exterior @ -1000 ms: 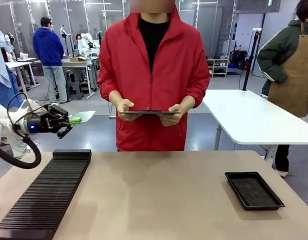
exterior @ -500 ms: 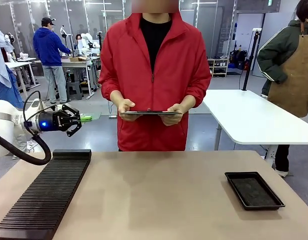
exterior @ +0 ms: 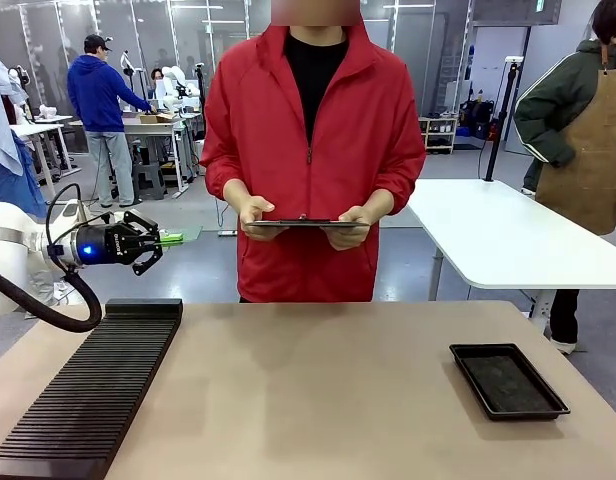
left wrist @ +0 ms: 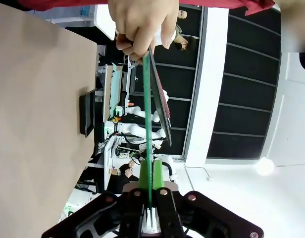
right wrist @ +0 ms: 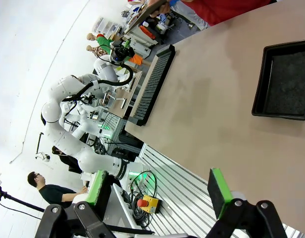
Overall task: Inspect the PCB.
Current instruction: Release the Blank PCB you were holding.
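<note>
At your 9 o'clock: left gripper (exterior: pixel 159 241) clenched on the PCB (exterior: pixel 184 235), which you see edge-on.
Right gripper (right wrist: pixel 157 191): released, grasping nothing.

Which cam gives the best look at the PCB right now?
Left wrist view: the thin green circuit board runs up the middle, edge-on, clamped in the left claw. Front view shows it as a small green sliver at that claw. Right wrist view: too distant to tell.

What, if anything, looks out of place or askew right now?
Nothing stands out. The PCB sits straight in the shut left end effector, held up in the air. The black tray and slotted rack lie flat and square on the table.
</note>
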Tool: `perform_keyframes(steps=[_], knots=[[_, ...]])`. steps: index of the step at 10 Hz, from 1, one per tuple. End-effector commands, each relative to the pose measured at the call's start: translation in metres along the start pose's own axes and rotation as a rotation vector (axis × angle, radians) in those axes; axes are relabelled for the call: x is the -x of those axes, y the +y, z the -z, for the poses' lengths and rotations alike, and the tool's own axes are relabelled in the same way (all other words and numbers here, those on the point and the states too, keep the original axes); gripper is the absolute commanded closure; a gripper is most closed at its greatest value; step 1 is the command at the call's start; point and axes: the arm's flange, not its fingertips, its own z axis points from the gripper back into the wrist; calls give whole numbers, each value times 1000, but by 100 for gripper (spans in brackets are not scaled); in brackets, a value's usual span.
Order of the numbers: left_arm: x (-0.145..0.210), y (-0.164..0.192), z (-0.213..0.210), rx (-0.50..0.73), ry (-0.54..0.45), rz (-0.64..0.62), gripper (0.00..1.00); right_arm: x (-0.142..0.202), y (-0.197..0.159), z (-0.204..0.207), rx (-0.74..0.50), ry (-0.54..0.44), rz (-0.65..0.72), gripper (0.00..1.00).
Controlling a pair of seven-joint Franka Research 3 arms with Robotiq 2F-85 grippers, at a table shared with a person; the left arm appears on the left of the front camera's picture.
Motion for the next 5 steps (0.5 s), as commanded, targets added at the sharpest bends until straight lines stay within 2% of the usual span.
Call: perform_keyframes(steps=[1, 5], knots=[[1, -1, 1, 0, 2, -10, 97, -1, 1, -1, -11, -10, -12, 0], [1, -1, 1, 0, 2, -10, 97, -1, 1, -1, -11, -10, -12, 0]])
